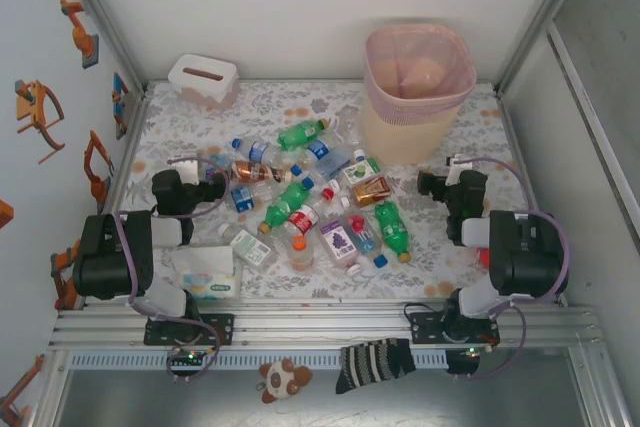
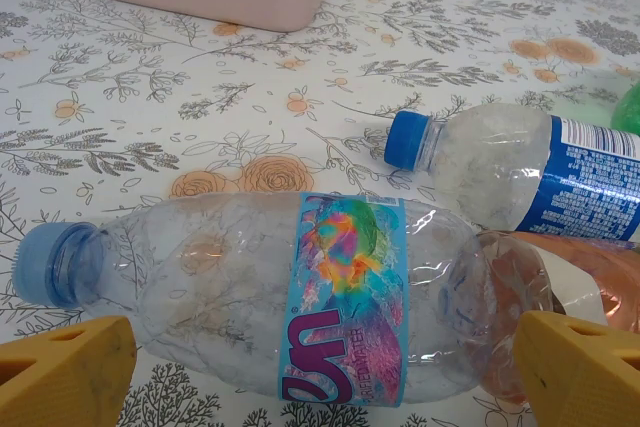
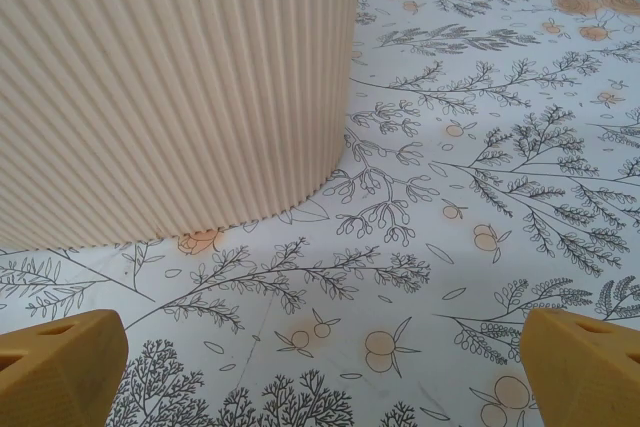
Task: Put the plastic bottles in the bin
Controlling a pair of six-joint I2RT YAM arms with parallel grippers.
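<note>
A jumble of plastic bottles [image 1: 290,197] chokes the middle of the desk [image 1: 445,252], filling the ground between the arms. The left claw [image 2: 320,372], spread wide, meets a clear blue-labelled bottle [image 2: 200,287] lying across its path, a second bottle [image 2: 500,162] just behind. Before the wide-spread right claw [image 3: 322,372] the desk lies bare, the bin [image 3: 170,87] walling off the left. A tissue box [image 1: 203,80] occupies the far left corner.

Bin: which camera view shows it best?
Top external: the whole bin is visible from above, with its open mouth, its pink liner folded over the rim, and its place at the far right of the table. Right wrist shows a close stretch of its ribbed beige wall meeting the tablecloth.
</note>
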